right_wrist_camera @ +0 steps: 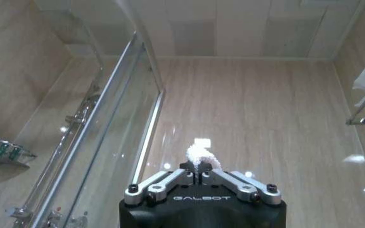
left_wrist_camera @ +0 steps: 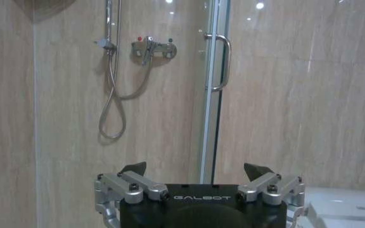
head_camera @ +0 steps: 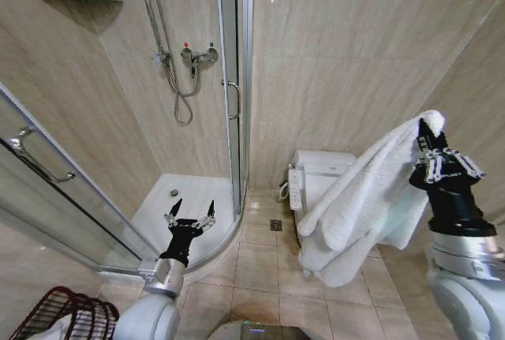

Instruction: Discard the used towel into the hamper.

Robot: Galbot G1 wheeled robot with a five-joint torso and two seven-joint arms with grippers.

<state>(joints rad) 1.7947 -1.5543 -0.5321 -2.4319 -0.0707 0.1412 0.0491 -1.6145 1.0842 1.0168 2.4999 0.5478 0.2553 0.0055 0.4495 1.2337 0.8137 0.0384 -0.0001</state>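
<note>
Your hamper [head_camera: 59, 312] sits on the floor at far left, well left of the toilet [head_camera: 319, 178]. The left gripper [head_camera: 189, 218] hovers between them before the shower door, jaws spread and empty. Right of the toilet, your right gripper [head_camera: 430, 136] is raised, jaws clamped on the white towel [head_camera: 359, 210], which drapes across the toilet.

I was in a bathroom: beige tiled walls, a glass shower stall [head_camera: 234, 87] with a hose and mixer tap [head_camera: 197, 57], plus a white toilet [head_camera: 319, 174] beside it.
</note>
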